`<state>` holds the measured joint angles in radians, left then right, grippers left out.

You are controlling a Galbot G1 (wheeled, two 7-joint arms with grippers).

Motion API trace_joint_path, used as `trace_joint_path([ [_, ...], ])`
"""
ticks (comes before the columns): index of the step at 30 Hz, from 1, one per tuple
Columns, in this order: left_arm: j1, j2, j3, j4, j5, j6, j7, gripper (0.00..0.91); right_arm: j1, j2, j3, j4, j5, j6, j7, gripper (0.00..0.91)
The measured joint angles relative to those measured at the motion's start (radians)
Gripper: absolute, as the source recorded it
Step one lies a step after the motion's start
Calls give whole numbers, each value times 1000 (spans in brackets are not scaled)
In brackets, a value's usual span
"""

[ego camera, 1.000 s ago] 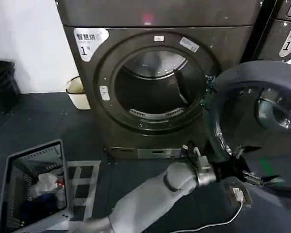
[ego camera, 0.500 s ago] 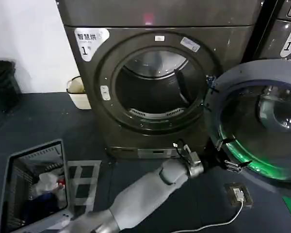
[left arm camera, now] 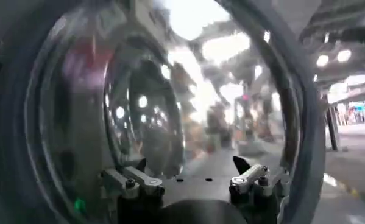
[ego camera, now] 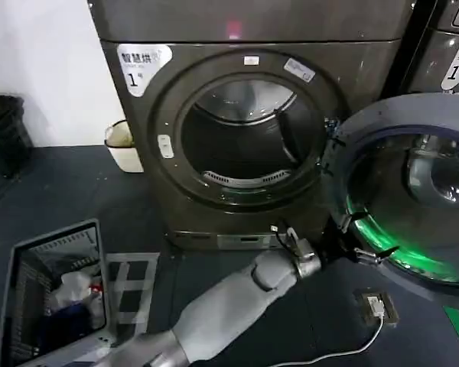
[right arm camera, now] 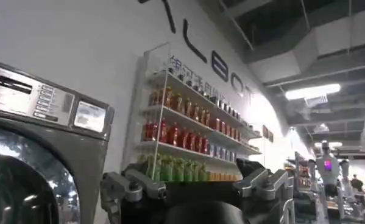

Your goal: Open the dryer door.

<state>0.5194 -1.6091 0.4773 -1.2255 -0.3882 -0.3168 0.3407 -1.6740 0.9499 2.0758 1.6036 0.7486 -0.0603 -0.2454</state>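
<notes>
Your task looks essentially done: the large round chrome-ringed dryer door [ego camera: 413, 206] with dark tinted glass stands swung wide to the right of the bronze-grey dryer's open drum [ego camera: 241, 138]. Your left gripper [ego camera: 359, 241], fingers apart, sits at the door's near lower rim, gripping nothing.

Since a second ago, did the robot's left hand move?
Yes. The left gripper has pulled back leftward, toward the dryer's base panel, and now sits by the lower-left rim of the open dryer door.

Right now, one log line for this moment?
dryer door: swung open | drum opening: exposed | left gripper: open, at door's lower rim | right gripper: open, raised, idle
</notes>
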Motion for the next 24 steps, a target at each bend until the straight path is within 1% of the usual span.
trace_joint_path([
  [8, 10, 0, -19, -67, -29, -77, -1, 907, -3, -1, 9, 21, 0, 5, -2, 907],
  [14, 19, 0, -18, -127, -61, -139, -22, 907, 5, -1, -2, 25, -4, 5, -3, 907],
  [18, 34, 2, -18, -166, -63, -158, -22, 907, 15, -3, -14, 34, -7, 5, -4, 907],
  [24, 39, 139, -36, -239, -109, -169, -9, 907, 24, -19, -14, 35, -7, 5, -9, 907],
])
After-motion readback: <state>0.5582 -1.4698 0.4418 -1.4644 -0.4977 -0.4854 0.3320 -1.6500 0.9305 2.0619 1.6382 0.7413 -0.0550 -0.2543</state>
